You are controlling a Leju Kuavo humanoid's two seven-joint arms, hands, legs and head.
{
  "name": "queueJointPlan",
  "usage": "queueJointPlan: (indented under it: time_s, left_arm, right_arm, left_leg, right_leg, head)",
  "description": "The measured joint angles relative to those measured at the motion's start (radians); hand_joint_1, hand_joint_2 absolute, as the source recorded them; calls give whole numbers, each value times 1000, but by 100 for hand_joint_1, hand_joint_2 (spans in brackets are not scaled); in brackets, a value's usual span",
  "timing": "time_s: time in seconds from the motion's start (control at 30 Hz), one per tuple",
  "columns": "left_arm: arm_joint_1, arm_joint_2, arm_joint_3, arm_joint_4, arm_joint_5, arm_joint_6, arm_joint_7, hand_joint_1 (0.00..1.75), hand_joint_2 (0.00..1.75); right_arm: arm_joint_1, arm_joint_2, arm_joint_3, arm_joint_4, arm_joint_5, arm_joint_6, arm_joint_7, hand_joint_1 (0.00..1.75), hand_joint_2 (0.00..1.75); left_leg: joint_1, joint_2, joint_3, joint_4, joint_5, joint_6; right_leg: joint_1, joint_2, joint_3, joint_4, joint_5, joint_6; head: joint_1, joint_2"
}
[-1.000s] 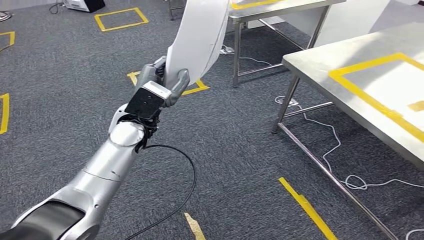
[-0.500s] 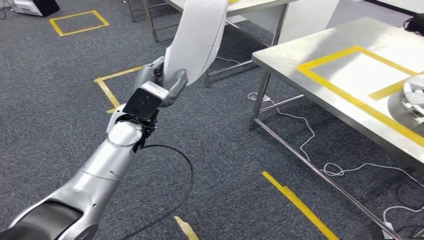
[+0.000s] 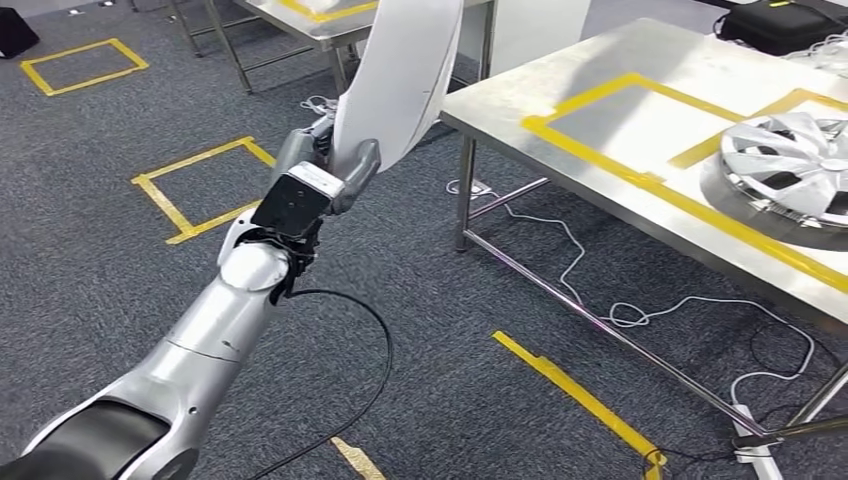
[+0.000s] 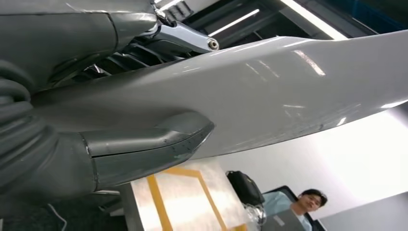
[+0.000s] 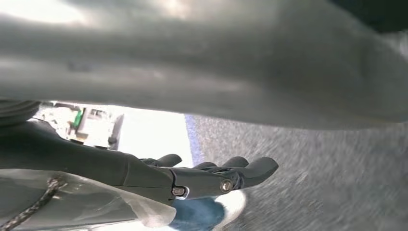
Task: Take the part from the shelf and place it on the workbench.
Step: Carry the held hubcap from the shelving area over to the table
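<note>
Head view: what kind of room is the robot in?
Probably a workshop or robot test lab. Steel workbenches stand on grey carpet marked with yellow tape squares, a car hubcap lies on one bench, and the left hand holds a white part.

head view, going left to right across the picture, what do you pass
yellow tape square on the carpet → left hand gripping the white part → workbench leg → yellow tape outline on the workbench → silver hubcap
</note>
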Motion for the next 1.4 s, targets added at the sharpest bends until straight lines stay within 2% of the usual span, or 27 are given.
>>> queueJointPlan:
  time_s: [0.03, 0.1, 0.13, 0.17, 0.2, 0.23, 0.27, 0.33, 0.4, 0.47, 0.53, 0.6, 0.63, 0.67, 0.7, 0.73, 0.8, 0.87, 0.97, 1.03, 1.07, 1.13, 1.17, 1.2, 1.23, 1.33, 1.4]
  left_arm:
    - [0, 0, 0, 0, 0, 0, 0, 175, 175]
    - [3, 2, 0, 0, 1, 0, -1, 175, 175]
    - [6, 3, 0, 1, 2, 0, -1, 175, 175]
    - [9, 4, 0, 1, 2, 0, 0, 175, 175]
    - [10, 5, 0, 1, 2, 0, 0, 175, 175]
    - [10, 5, 0, 2, 3, 0, 0, 175, 175]
    - [10, 5, 0, 2, 3, 0, 0, 175, 175]
    - [8, 5, 0, 2, 4, 0, 0, 175, 175]
    - [8, 4, 0, 2, 4, 0, 0, 175, 175]
    - [7, 3, 0, 2, 5, -1, 0, 175, 175]
    - [4, -1, 0, 2, 5, -1, -1, 175, 175]
    - [4, -3, 0, 2, 5, -1, -1, 175, 175]
    - [4, -3, 0, 3, 5, -1, -1, 175, 175]
    - [6, -3, 0, 3, 5, -1, 0, 175, 175]
    - [7, -3, 0, 4, 4, -1, 0, 175, 175]
    - [7, -3, 0, 4, 5, -2, 0, 175, 175]
    - [7, -4, 0, 4, 5, -2, -1, 175, 175]
    - [6, -3, 0, 4, 5, -2, -1, 175, 175]
    - [6, -4, 0, 4, 6, -3, -2, 175, 175]
    - [5, -3, 0, 3, 6, -2, -4, 175, 175]
    - [6, -1, 0, 3, 6, 0, -6, 175, 175]
    - [14, 5, 1, 3, 7, 4, -11, 175, 175]
    - [21, 8, 1, 3, 8, 6, -13, 175, 175]
    - [27, 10, 2, 3, 8, 7, -14, 175, 175]
    - [30, 12, 2, 3, 8, 7, -15, 175, 175]
    - [31, 16, 4, -2, 10, 4, -25, 175, 175]
    - [30, 17, 4, -7, 17, -3, -31, 175, 175]
  right_arm:
    - [0, 0, 0, 0, 0, 0, 0, 0, 0]
    - [-1, 0, 0, 0, 0, 0, 0, 0, 0]
    - [-2, 0, 0, 0, 0, 1, 0, 0, 0]
    - [-1, 0, 0, 0, 0, 1, 0, 0, 0]
    - [-1, 0, -1, 0, -1, 1, 0, 0, 0]
    - [-1, 0, -1, 0, -1, 1, 0, 0, 0]
    - [0, 0, -2, 0, -2, 1, 0, 0, 0]
    - [-2, 0, -4, 0, -3, 0, -1, 0, 0]
    - [-2, 1, -4, 0, -3, 1, -1, 0, 0]
    - [1, 1, -5, 0, -4, 0, -1, 0, 0]
    - [2, 1, -5, 0, -6, 0, -1, 0, 0]
    - [0, 0, -6, 0, -7, -1, -2, 0, 0]
    - [-1, 0, -6, 0, -8, -2, -3, 0, 0]
    - [-1, 0, -7, 0, -8, -2, -3, 0, 0]
    - [0, 0, -8, 0, -9, -3, -3, 0, 0]
    - [0, 0, -9, 0, -9, -4, -3, 0, 0]
    - [0, 0, -12, 0, -10, -5, -4, 0, 0]
    - [-3, 0, -14, 0, -10, -5, -8, 0, 0]
    - [-2, 0, -15, 0, -9, -10, -18, 0, 0]
    - [-1, 0, -15, -1, -4, -25, -36, 0, 0]
    - [-1, 0, -15, -1, 1, -34, -50, 0, 0]
    - [-2, -1, -14, -1, 10, -48, -78, 0, 0]
    - [-2, -1, -14, -1, 14, -53, -89, 0, 0]
    - [-1, -1, -14, -1, 16, -57, -97, 0, 0]
    - [-1, -1, -13, -1, 18, -60, -102, 0, 0]
    - [-1, 0, -12, -1, 23, -66, -109, 0, 0]
    - [-1, 0, -10, -1, 30, -68, -114, 0, 0]
  left_leg:
    - [2, -16, -13, 36, -24, -5]
    - [5, -48, -67, 166, -90, -11]
    - [6, -54, -95, 227, -112, -12]
    - [6, -57, -112, 262, -117, -12]
    - [6, -59, -111, 259, -102, -10]
    - [5, -63, -91, 213, -69, -6]
    - [5, -75, -59, 142, -31, -1]
    - [6, -112, -3, 18, 14, 9]
    - [3, -126, 10, -18, 15, 14]
    - [3, -110, 13, -29, 20, 21]
    - [7, -91, 18, -43, 28, 31]
    - [7, -70, 20, -47, 29, 37]
    - [7, -59, 19, -47, 29, 38]
    - [6, -49, 19, -47, 28, 38]
    - [6, -39, 19, -47, 28, 37]
    - [6, -30, 19, -47, 26, 36]
    - [4, -15, 22, -46, 23, 30]
    - [-2, -2, 23, -42, 19, 22]
    - [-4, 14, 24, -38, 16, 8]
    - [1, -7, 12, -2, -13, -3]
    - [3, -25, -8, 46, -42, -8]
    - [5, -52, -71, 186, -105, -13]
    - [5, -56, -96, 238, -121, -13]
    - [5, -57, -107, 258, -118, -12]
    - [5, -58, -98, 236, -96, -8]
    - [-1, -64, -10, 42, 0, 16]
    - [-7, -68, 18, -24, 14, 25]
  right_leg:
    - [-2, 6, 2, -2, 2, -5]
    - [-3, 23, 2, -2, 3, -9]
    - [-3, 32, 1, -2, 3, -10]
    - [-2, 43, 1, -2, 4, -10]
    - [-2, 53, 1, -1, 4, -10]
    - [-1, 63, 2, 0, 4, -10]
    - [-2, 73, 2, 0, 4, -10]
    - [-2, 91, -2, 2, 5, -4]
    - [-6, 106, -11, 2, 10, 8]
    - [-9, 113, -18, -1, 12, 21]
    - [-5, 83, -41, 38, -16, 29]
    - [-4, 40, -99, 155, -74, 34]
    - [-4, 29, -131, 219, -98, 37]
    - [-5, 24, -151, 261, -108, 39]
    - [-5, 20, -153, 266, -101, 41]
    - [-5, 16, -135, 233, -77, 42]
    - [-3, -10, -58, 94, -19, 41]
    - [2, -30, -5, 1, 5, 30]
    - [4, -14, 0, -9, 7, 11]
    - [0, -4, 3, -11, 9, 0]
    - [-1, 1, 4, -13, 10, -5]
    - [0, 10, 4, -12, 8, -12]
    - [1, 16, 4, -12, 8, -13]
    - [2, 21, 5, -11, 8, -13]
    - [3, 26, 5, -10, 8, -14]
    - [9, 36, 4, -7, 7, -12]
    - [10, 37, -1, -5, 9, -5]
  head:
    - [-2, 0]
    - [-4, 0]
    - [-4, 0]
    - [-4, 0]
    - [-4, 0]
    - [-4, 0]
    - [-4, 0]
    - [-4, 0]
    - [-4, 0]
    - [-4, 0]
    - [2, 0]
    - [8, 0]
    - [9, 0]
    - [8, 0]
    - [9, 0]
    - [9, 0]
    - [9, 0]
    - [7, 0]
    - [5, 0]
    - [3, 0]
    - [1, 0]
    - [-1, 0]
    - [-2, 0]
    - [-2, 0]
    - [-2, 0]
    - [-2, 0]
    - [-2, 0]
